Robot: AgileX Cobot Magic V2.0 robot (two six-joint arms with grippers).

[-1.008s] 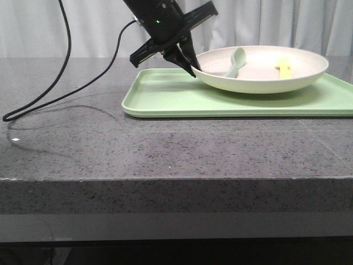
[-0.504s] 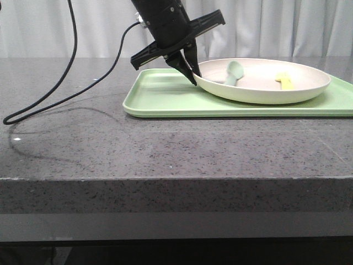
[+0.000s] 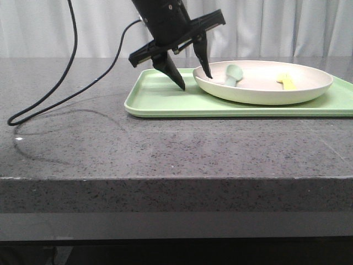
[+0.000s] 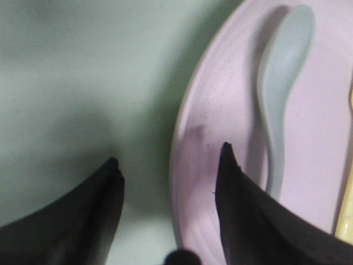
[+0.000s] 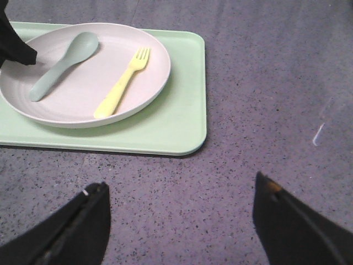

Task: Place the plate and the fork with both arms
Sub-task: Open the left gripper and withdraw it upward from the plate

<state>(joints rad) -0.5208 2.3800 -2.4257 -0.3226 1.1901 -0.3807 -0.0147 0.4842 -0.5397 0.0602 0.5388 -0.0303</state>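
Observation:
The cream-white plate (image 3: pixel 265 83) rests on the light-green tray (image 3: pixel 160 99), seen also as the plate (image 5: pixel 83 94) and the plate (image 4: pixel 231 138) in the wrist views. A pale-yellow fork (image 5: pixel 122 83) lies inside it beside a grey-green spoon (image 5: pixel 60 65); the fork (image 3: pixel 287 81) shows at the plate's right. My left gripper (image 3: pixel 196 81) is open and straddles the plate's left rim, one finger inside the plate, the other over the tray; the left gripper (image 4: pixel 168 154) holds nothing. My right gripper (image 5: pixel 179 187) is open over bare table, short of the tray.
The tray (image 5: pixel 182 110) lies on a speckled grey stone table (image 3: pixel 165 149) with a front edge near the camera. A black cable (image 3: pixel 60 94) loops across the table's left side. White curtains hang behind.
The left gripper has let go of the plate's left rim and opened. The plate has come down from a tilted, lifted pose to lie flat on the tray.

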